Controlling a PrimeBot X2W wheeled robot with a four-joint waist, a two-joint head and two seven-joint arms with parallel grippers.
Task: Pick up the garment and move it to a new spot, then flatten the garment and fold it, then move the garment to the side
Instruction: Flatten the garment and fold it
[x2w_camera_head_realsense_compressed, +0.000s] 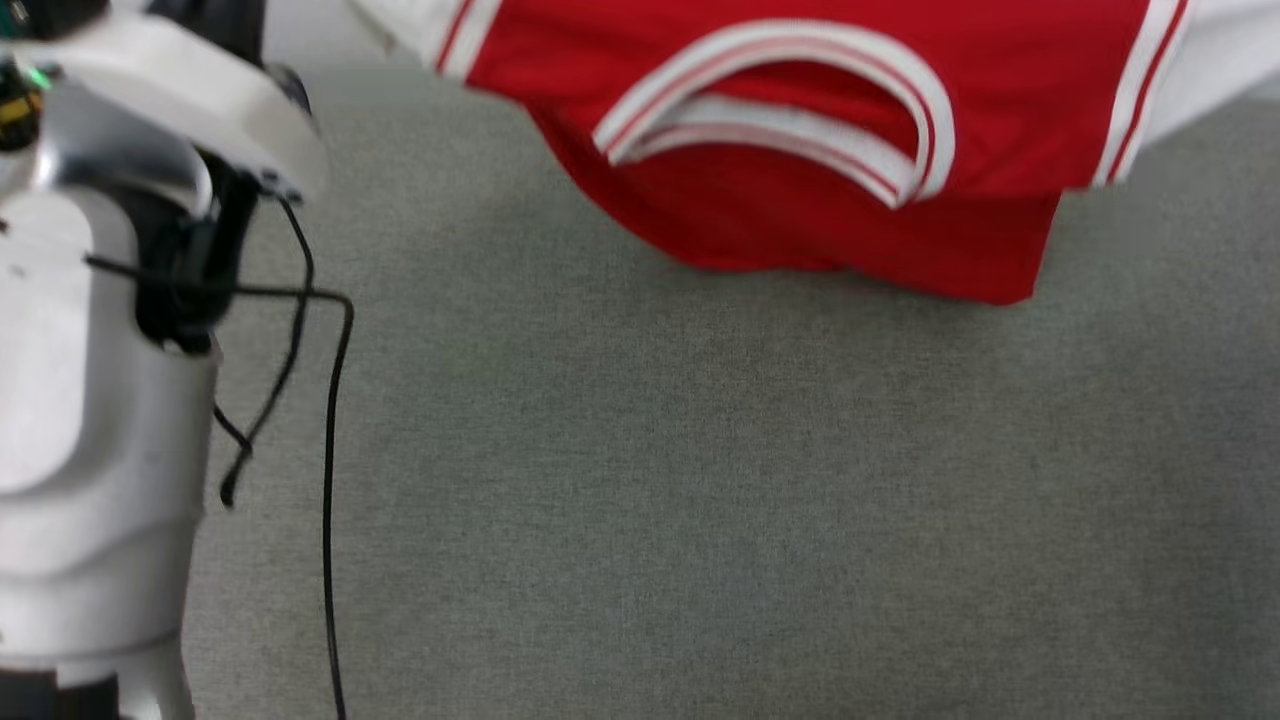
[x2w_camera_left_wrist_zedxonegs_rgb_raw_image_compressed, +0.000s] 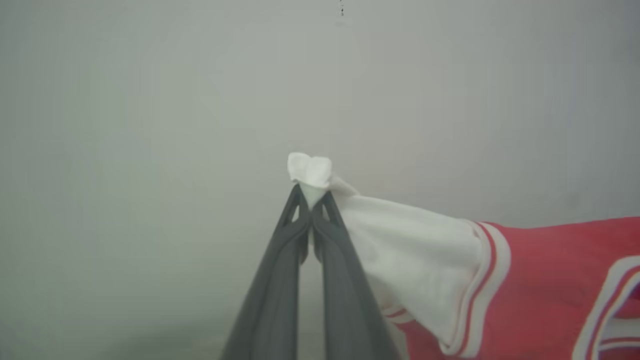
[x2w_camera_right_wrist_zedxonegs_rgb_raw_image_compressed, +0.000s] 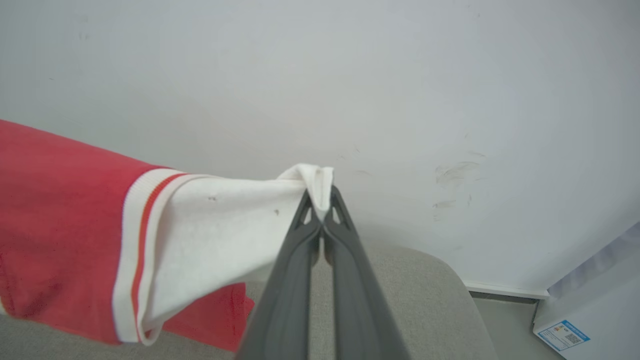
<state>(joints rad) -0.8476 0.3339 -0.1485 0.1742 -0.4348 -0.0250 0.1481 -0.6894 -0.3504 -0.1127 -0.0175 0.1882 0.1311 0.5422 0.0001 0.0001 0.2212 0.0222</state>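
Left gripper (x2w_camera_left_wrist_zedxonegs_rgb_raw_image_compressed: 311, 195) pinches one white sleeve tip (x2w_camera_left_wrist_zedxonegs_rgb_raw_image_compressed: 310, 170), my right gripper (x2w_camera_right_wrist_zedxonegs_rgb_raw_image_compressed: 320, 200) the other. I hold the garment (x2w_camera_head_realsense_compressed: 800, 230) spread between them, long axis nine to three, at twelve o'clock over the grey surface (x2w_camera_head_realsense_compressed: 700, 500). Neither arm sits nearer; I judge both must lower together.

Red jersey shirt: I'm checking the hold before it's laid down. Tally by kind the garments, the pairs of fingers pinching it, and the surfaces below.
Bright red jersey-style shirt with white sleeves: 1
Pairs of long dark fingers shut on a sleeve tip, left fingers and right fingers: 2
Grey fabric surface below: 1
Total: 4
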